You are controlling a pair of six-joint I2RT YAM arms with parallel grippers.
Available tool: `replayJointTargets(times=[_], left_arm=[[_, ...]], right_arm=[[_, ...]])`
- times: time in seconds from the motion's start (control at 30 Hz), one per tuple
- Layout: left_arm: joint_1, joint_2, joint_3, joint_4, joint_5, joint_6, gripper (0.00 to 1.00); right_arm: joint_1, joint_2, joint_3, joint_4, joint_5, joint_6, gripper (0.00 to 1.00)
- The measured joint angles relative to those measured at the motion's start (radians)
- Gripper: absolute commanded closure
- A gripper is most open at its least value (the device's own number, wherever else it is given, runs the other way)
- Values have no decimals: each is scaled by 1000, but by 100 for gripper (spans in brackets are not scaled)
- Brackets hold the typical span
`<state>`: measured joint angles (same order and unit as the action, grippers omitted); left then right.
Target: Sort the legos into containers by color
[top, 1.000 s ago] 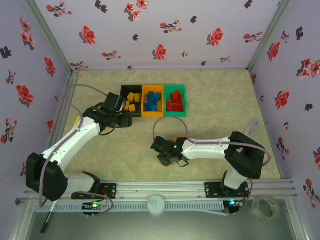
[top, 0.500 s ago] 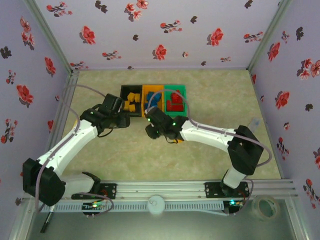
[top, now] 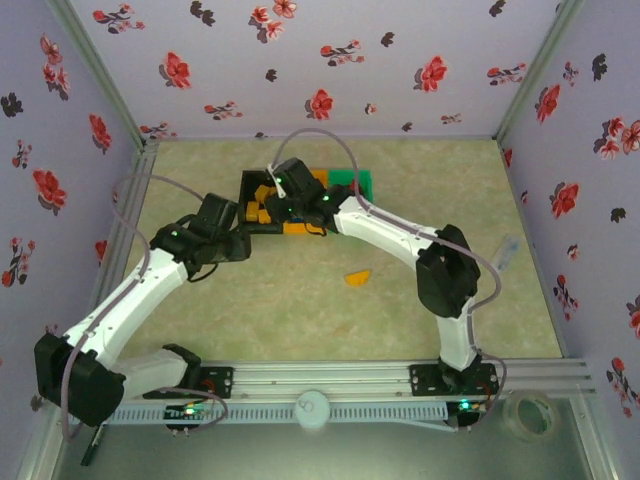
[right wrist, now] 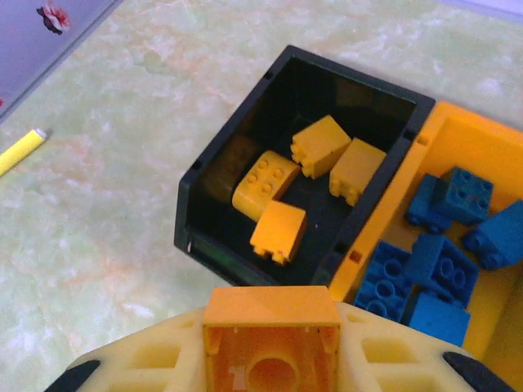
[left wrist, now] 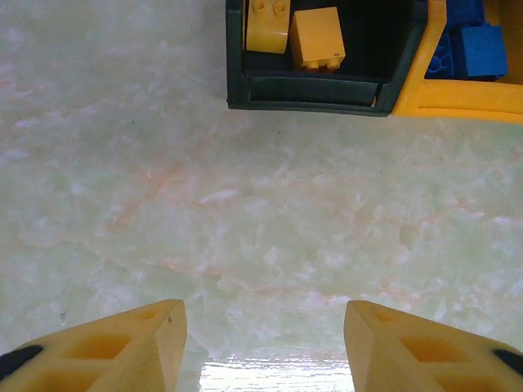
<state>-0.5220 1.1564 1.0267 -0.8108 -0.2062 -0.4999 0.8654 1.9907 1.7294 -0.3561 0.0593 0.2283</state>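
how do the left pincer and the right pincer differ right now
The left pincer is open and empty; the right pincer is shut on a yellow brick. The left pincer hangs over the table short of the black bin; the right pincer hangs at that bin's near wall. Both have pale yellow fingers.

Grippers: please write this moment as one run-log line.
right gripper: shut on yellow brick, near black bin | left gripper: open, empty

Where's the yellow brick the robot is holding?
In the right wrist view, the yellow brick is pinched in the right gripper at the bottom middle, right beside the black bin where other yellow bricks lie.
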Motion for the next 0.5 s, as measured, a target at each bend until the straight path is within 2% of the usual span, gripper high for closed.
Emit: replayJointTargets(times=[0.37, 0.5], left_arm=[[0, -14, -3, -24, -4, -14, 47], [0, -34, -14, -29, -4, -16, 46]], right_arm=[[-35, 262, 340, -24, -37, -1, 68], [-46, 352, 478, -66, -53, 4, 56]])
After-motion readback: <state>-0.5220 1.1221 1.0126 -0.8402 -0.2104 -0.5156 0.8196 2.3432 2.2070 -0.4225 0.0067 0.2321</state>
